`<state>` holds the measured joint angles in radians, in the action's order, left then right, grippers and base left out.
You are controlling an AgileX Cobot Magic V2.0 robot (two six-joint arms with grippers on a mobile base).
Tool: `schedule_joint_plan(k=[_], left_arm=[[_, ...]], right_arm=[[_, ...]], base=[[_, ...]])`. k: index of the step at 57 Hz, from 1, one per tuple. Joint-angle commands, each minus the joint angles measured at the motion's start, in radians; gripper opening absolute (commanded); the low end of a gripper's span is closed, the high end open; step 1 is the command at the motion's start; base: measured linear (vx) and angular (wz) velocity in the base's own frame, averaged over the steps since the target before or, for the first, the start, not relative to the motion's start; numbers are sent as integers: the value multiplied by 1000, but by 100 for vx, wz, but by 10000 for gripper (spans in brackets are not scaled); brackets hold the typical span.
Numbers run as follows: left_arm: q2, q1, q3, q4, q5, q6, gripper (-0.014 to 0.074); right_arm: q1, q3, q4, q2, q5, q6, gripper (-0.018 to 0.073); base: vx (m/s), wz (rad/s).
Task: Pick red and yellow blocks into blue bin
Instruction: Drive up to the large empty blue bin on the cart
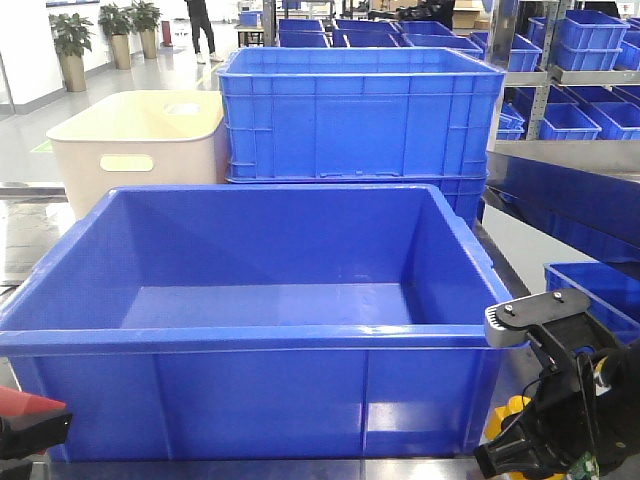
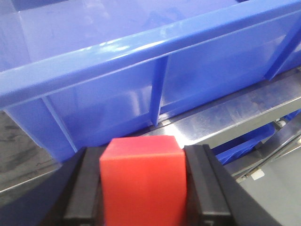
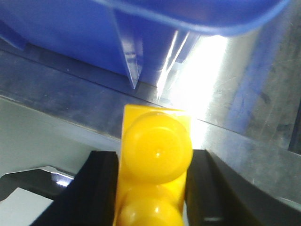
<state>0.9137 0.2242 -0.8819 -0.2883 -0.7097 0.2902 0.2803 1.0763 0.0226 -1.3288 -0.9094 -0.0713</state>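
Right wrist: glossy studded yellow brick (image 3: 156, 153)

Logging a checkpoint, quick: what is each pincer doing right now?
Left pincer: closed, holding the red cube.
Right pincer: closed, holding the yellow brick.

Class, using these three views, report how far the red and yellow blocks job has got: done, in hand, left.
Done: both blocks are gripped. The left end effector grips the red cube, the right end effector the yellow brick. In hand: each hangs outside the blue bin, below its rim. Left: the bin shows nothing inside yet, so both must go over the rim and be released.
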Motion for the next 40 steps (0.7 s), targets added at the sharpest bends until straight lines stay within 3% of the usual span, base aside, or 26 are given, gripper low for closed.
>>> schedule_joint_plan(k=[1,40], left_arm=[[-14,3,-25,-21,66,-2,335],[-14,3,-25,-21,66,-2,335]], right_arm=[[0,26,-8,30,39,-9,244],[0,26,8,30,39,-9,244]], base=[[0,0],[0,0]])
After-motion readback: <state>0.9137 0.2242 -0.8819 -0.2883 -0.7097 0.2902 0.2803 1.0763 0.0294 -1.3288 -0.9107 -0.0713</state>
